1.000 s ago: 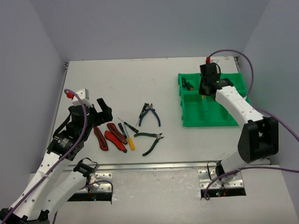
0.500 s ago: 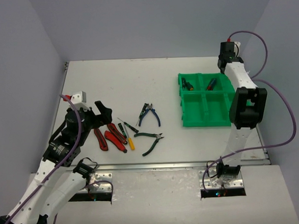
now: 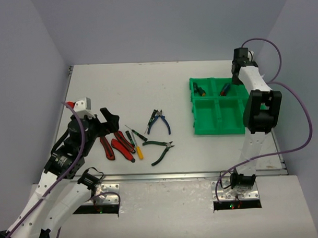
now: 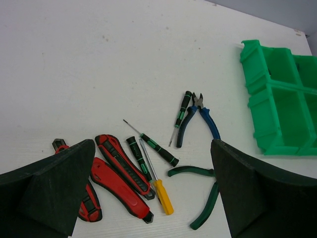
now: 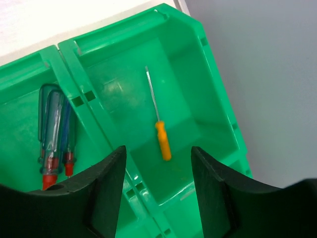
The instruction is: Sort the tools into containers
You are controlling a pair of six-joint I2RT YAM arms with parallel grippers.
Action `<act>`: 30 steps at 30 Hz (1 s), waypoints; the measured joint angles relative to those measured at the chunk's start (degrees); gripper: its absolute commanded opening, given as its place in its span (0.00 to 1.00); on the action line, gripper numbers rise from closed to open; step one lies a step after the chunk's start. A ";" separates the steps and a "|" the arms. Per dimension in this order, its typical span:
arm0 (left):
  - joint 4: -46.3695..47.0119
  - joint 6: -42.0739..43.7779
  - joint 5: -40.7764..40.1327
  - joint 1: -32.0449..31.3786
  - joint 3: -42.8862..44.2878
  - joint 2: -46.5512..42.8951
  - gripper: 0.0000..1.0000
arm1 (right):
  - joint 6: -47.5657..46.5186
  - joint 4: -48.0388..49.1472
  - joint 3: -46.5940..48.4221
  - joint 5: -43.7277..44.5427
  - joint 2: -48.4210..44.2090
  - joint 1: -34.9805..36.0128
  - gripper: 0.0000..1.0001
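Note:
My right gripper (image 5: 158, 196) hangs open over the far right back compartment of the green tray (image 5: 210, 79). An orange-handled screwdriver (image 5: 162, 139) lies loose on that compartment's floor, free of the jaws. Red and blue-handled screwdrivers (image 5: 53, 141) lie in the compartment beside it. In the top view the right gripper (image 3: 239, 69) is at the tray's (image 3: 220, 130) far right corner. My left gripper (image 4: 153, 198) is open and empty above the loose tools: red cutters (image 4: 119, 163), a yellow screwdriver (image 4: 161, 191), green pliers (image 4: 205, 196) and blue pliers (image 4: 200, 116).
Thin green-black screwdrivers (image 4: 157, 148) lie among the tools left of centre. The tray's front compartments (image 3: 221, 114) look bare. The back left compartment holds a small dark tool (image 3: 198, 89). Grey walls close in the table on three sides.
The right arm swung from the tray's middle to its far right back corner, and its jaws opened, leaving the orange screwdriver in the compartment. The left arm barely shifted.

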 measured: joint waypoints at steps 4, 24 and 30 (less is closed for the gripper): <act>0.02 0.02 -0.01 0.00 0.00 0.89 1.00 | 0.86 -2.78 2.09 -1.72 0.00 0.03 0.60; -2.12 -2.87 -11.03 1.75 0.01 -3.11 1.00 | 15.16 9.23 -34.22 -20.11 -29.60 62.51 0.35; -2.43 -3.45 -12.64 2.64 0.06 -4.63 1.00 | 21.25 9.98 -33.85 -19.61 -19.48 68.91 0.35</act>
